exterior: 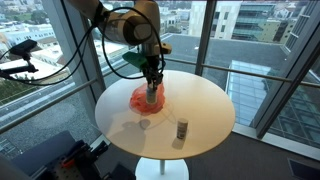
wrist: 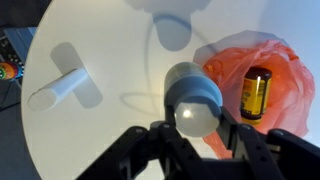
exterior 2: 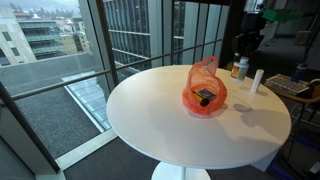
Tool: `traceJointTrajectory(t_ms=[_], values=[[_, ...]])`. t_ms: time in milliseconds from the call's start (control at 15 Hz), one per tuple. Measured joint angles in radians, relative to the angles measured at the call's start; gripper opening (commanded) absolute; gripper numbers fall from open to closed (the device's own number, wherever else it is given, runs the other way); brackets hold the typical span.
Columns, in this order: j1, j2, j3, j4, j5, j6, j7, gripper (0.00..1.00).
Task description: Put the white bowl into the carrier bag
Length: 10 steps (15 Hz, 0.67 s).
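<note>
**Gripper and load.** In the wrist view, find the gripper [wrist: 195, 126] at the bottom edge, nearest the lens. Its jaws are clamped on the white bowl [wrist: 193, 95], one dark finger on each side of it. The bowl is held clear of the round white table [wrist: 100, 40]. It sits just left of the carrier bag [wrist: 282, 68] and overlaps the bag's near edge.

**Wrist view, left to right.**
1. A white cylinder [wrist: 58, 88] is well to the left of the bag, apart from everything else.
2. The held bowl is in the centre, beside the bag.
3. A dark bottle with a yellow label [wrist: 257, 93] is framed by the orange film of the bag. You cannot tell from this view whether it is inside the bag or lying on it.

**Exterior views.** In an exterior view, the gripper [exterior: 152, 84] hangs from the arm beside the orange bag [exterior: 138, 98]. The bag is left of centre on the table [exterior: 205, 100]. The white cylinder [exterior: 182, 130] stands upright near the front edge, to the right of the bag and well apart from it. In the opposite exterior view, the bag [exterior 2: 190, 98] is right of centre on the table [exterior 2: 150, 115], with its mouth open upward. The cylinder [exterior 2: 257, 80] stands to the right of the bag.
</note>
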Motion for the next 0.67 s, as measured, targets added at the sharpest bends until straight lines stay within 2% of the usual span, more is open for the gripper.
traceJointTrajectory(t_ms=[667], values=[[0.067,-0.039,0.099,0.010,0.002,-0.015,0.093,0.19]])
